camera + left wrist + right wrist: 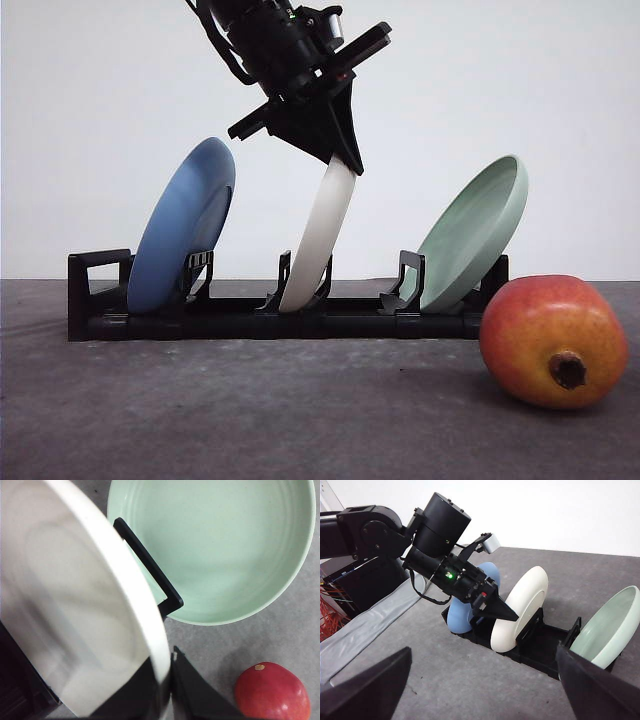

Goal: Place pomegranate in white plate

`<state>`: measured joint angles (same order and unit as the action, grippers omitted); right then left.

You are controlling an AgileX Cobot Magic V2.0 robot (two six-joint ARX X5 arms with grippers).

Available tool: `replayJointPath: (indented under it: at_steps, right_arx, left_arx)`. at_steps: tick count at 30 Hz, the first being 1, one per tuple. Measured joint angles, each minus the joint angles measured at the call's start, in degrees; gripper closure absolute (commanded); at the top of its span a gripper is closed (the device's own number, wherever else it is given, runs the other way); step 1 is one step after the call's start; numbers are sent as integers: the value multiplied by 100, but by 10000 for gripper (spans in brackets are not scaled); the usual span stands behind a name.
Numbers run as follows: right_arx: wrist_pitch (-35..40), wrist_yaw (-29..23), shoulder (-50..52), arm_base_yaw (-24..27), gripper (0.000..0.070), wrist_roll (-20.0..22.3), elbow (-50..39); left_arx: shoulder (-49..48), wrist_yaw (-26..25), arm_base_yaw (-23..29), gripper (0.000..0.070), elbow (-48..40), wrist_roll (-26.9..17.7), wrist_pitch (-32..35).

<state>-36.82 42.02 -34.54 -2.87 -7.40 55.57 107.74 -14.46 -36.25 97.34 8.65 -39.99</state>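
- The left gripper (345,160) had its fingers closed over the top edge of the white plate (322,235), which stood on edge in the middle slot of the black dish rack (100,300), leaning to the right.
- The blue plate (180,225) stood in the left slot and the pale green plate (470,235) in the right, both well apart from the white one.
- In the left wrist view the white plate's (75,610) rim ran between the dark fingers (195,690), so the hold was a thin pinch on the lip.
- The plate looked stiff, smooth and probably breakable; such a pinch could slip or let the plate swing, so a grip deep over the rim seemed wise.
- The pomegranate (553,340) lay on the grey table (250,420) just right of the rack's end, beside the pale green plate, calyx stub toward the camera, untouched.
- It looked firm, fairly heavy and glossy, and likely to roll; I judged the best hold was across its widest middle, clear of the stub.
- The right gripper's (482,680) fingers (370,690) stood wide apart, holding nothing, well back from the rack (540,652).
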Motion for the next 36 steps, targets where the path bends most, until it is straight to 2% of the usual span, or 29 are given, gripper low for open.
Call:
replayJointPath:
  at_steps: [8,14,19,25,28,33,36]
  right_arx:
    - [0,-2,0,0,108,7,0]
    - [-2,-2,0,0,108,9,0]
    - [-2,-2,0,0,108,11,0]
    - [-4,-2,0,0,108,11,0]
    - [-12,-2,0,0,108,9,0]
    - [-125,-2,0,0,108,9,0]
    - [-146,-2,0,0,108,8,0]
  left_arx:
    - [-62,-4,-30,700,388,15,-354]
    - [-580,-62,-244,700,745,10,-836]
    - [-1212,-72,-573,700,750,-56,-1388]
    - [-1923,10,-1122,700,750,-236,-2452]
    - [-2200,496,-1569,700,754,-335,-3118]
    - [-2295,1603,-2237,700,759,-342,-4117]
    - [-2295,2038,-2541,700,695,-280,-4137]
